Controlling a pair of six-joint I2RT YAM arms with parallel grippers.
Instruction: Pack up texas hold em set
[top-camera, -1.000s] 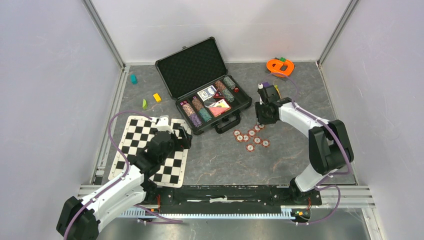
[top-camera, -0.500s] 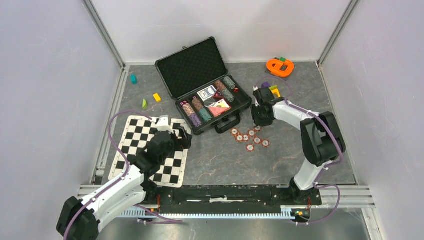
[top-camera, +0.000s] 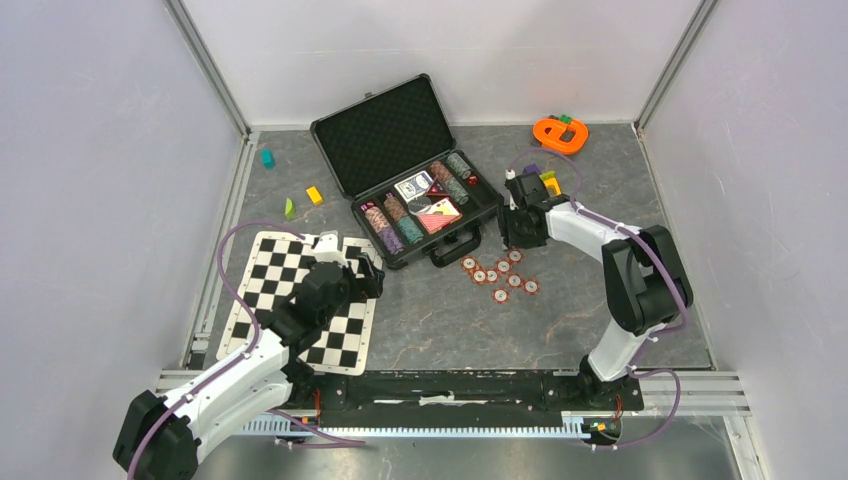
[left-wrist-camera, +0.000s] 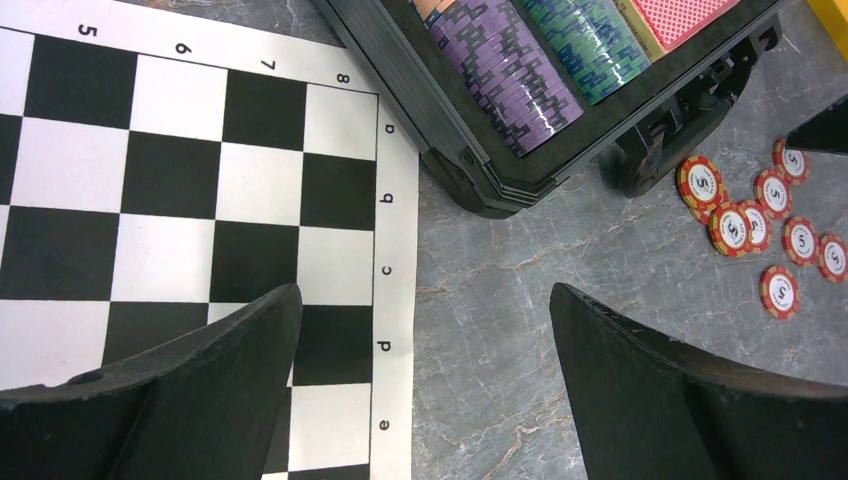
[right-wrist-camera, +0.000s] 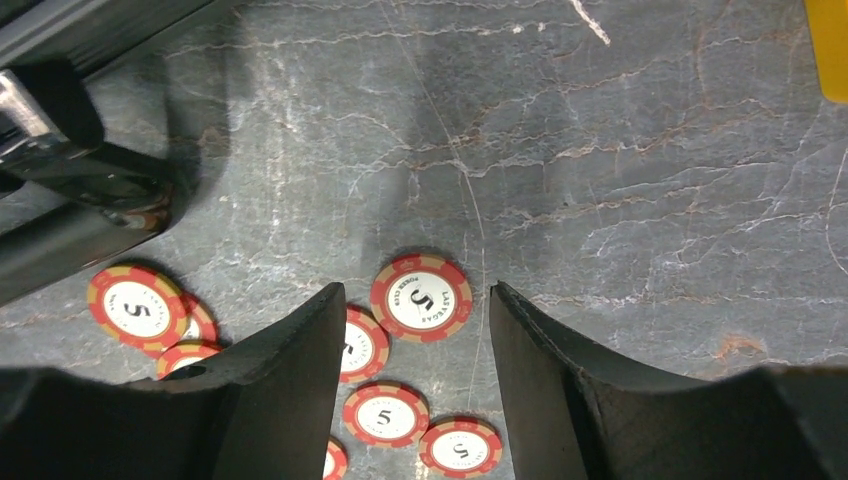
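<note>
The black briefcase (top-camera: 385, 135) lies open at upper centre of the top view. Its long axis runs from lower left to upper right, the lid is tipped back toward the upper left, and the handle (top-camera: 455, 246) faces lower right. Inside, the chip stacks (top-camera: 397, 225) lie on their sides across that axis. The loose chips (top-camera: 500, 277) lie flat just beyond the handle. The right gripper (right-wrist-camera: 415, 292) hangs over them, jaws parted, gripping nothing. The left gripper (left-wrist-camera: 422, 292) gapes wide above the edge of the checkered mat (left-wrist-camera: 150, 200).

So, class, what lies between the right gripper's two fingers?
A red-white poker chip marked 5, flat on the table, clear of both fingers; the right wrist view shows it.
</note>
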